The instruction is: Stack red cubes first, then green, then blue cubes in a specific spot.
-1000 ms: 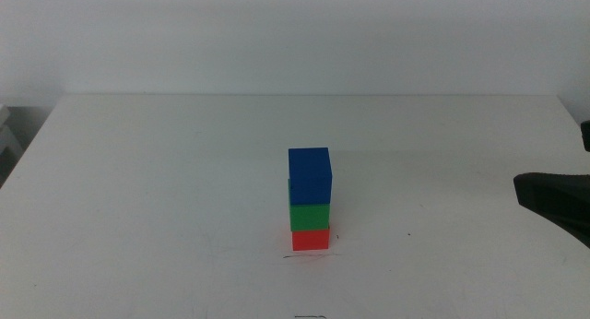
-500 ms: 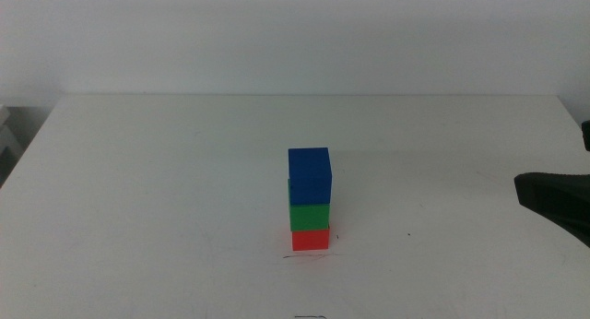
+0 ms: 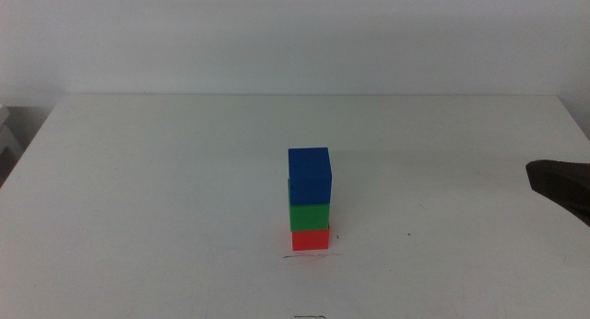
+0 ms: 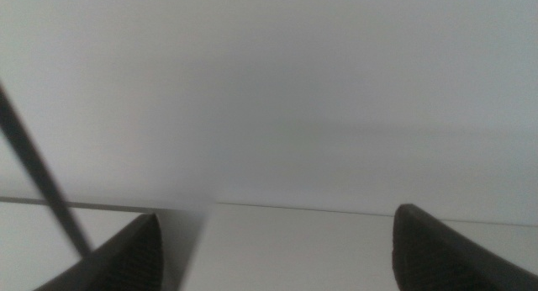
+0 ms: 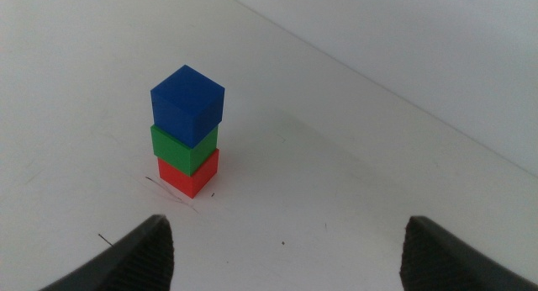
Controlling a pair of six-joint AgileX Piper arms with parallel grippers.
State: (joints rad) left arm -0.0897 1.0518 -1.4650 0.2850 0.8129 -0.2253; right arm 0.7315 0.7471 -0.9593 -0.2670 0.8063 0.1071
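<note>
Middle view shows the stack done: the red cube (image 3: 311,239) sits on the table (image 3: 166,190) at the marked spot (image 3: 312,255), its front edge just behind the thin scribbled line, with the green cube (image 3: 311,216) on it and the blue cube (image 3: 310,175) on top. The right gripper (image 5: 286,249) is well apart from the tower at the right side of the table, jaws spread wide and holding nothing. The left gripper (image 4: 273,249) waits out of the middle view, likewise spread and empty, facing a blank wall.

Risk now lies mostly in the tower itself. The blue cube looks set slightly off square over the green one (the right wrist view hints at a small twist), so a bump to the table or a careless sweep of the right arm across the middle could topple it. Any move back toward the stack would be the likeliest cause.
</note>
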